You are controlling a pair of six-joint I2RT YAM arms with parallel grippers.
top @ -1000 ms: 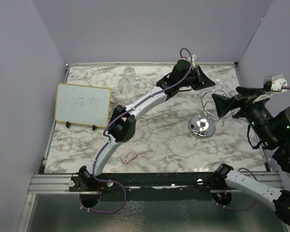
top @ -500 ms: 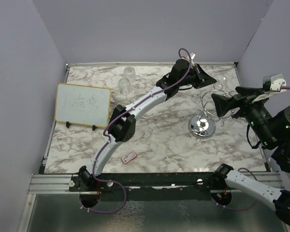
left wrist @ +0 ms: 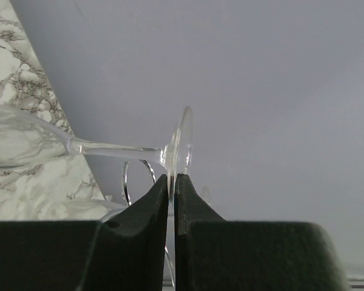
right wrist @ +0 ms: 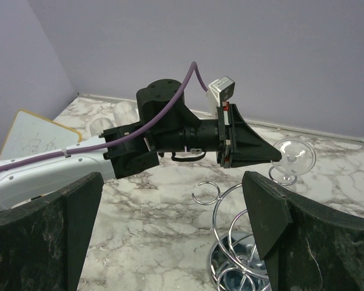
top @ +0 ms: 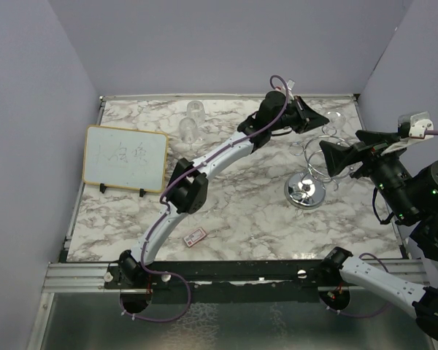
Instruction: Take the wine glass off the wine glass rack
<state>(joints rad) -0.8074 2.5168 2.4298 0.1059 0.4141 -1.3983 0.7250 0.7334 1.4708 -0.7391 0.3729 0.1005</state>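
Note:
The wine glass (left wrist: 115, 148) is clear and hangs upside down with its stem upright, its bowl below and its round foot (left wrist: 183, 145) on top. My left gripper (left wrist: 171, 177) is shut on the rim of that foot. A wire loop (left wrist: 136, 182) of the chrome wine glass rack (top: 304, 192) shows just beside the stem. In the right wrist view the left gripper (right wrist: 278, 157) touches the glass foot (right wrist: 296, 156) above the rack's far loops (right wrist: 230, 206). My right gripper (right wrist: 171, 179) is open and empty, held in the air on the near side of the rack (top: 328, 157).
A framed whiteboard (top: 124, 157) stands at the left. Two clear glasses (top: 192, 120) stand at the back. A small card (top: 196, 237) lies near the front edge. Purple walls close in the back and both sides.
My left gripper has risen a little, still shut on the glass foot at the far side of the rack. The right arm has not moved.

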